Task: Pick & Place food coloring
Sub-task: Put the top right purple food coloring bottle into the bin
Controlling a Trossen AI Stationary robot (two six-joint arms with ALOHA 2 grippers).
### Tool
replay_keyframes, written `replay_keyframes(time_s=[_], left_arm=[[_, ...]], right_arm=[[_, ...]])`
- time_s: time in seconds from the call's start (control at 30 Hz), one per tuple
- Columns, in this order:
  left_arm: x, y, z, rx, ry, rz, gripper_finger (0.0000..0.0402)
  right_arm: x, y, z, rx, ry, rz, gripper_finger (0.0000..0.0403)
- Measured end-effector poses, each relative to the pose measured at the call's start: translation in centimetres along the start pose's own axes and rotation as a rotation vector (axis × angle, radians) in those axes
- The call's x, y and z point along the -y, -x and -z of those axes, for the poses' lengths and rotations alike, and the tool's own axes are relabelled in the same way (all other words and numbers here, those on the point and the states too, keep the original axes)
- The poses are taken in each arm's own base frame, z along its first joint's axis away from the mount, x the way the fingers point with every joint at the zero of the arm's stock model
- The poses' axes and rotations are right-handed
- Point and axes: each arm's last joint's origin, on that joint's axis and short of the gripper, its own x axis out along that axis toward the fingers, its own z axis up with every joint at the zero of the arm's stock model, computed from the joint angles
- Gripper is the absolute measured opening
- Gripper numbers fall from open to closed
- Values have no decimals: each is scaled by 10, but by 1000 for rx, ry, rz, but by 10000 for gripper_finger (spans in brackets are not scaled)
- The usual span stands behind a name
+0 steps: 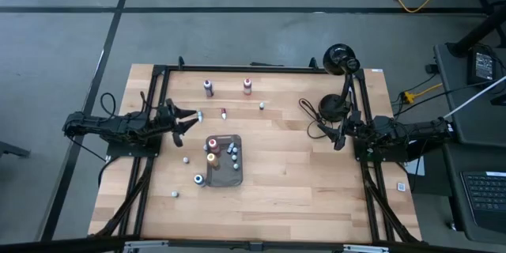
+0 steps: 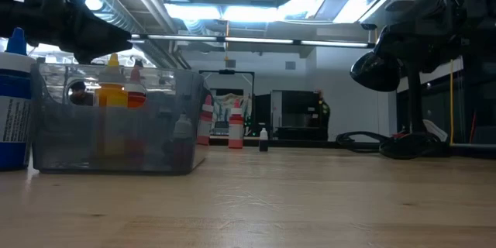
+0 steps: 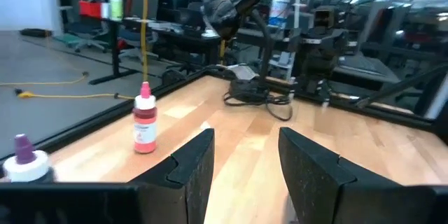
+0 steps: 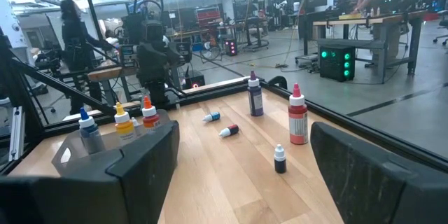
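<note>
Nearest, at 7 o'clock from tray (image 1: 226,178): three loose bottles (image 1: 198,179). Inside tray: food coloring (image 1: 212,158), several bottles upright. At 10 o'clock: left gripper (image 1: 188,122), fingers parted, grasping nothing. At 3 o'clock, well apart: right gripper (image 1: 336,134), spread wide, empty. Farthest, toward 12 o'clock: purple bottle (image 1: 208,87), red bottle (image 1: 247,86).

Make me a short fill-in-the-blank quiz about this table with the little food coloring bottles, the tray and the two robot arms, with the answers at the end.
1. The orange-capped bottle stands inside the ____.
2. The red bottle near the table's far edge stands ____, not lying down.
3. The right gripper has its fingers ____.
4. The left gripper holds ____.

Answers: tray; upright; open; nothing
</note>
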Motion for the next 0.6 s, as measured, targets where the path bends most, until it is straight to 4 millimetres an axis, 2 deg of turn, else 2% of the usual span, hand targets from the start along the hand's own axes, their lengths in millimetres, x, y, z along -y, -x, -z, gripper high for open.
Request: replay_keyframes(time_s=[0.17, 0.37, 0.5, 0.6], left_arm=[[2, 0, -8, 65, -19, 43, 169], [4, 4, -28, 30, -39, 36, 233], [7, 3, -53, -14, -62, -25, 273], [12, 0, -74, -69, -102, -73, 285]], right_arm=[[0, 0, 0, 0, 0, 0, 323], [0, 0, 0, 0, 0, 1, 323], [0, 0, 0, 0, 0, 1, 323], [0, 0, 0, 0, 0, 0, 323]])
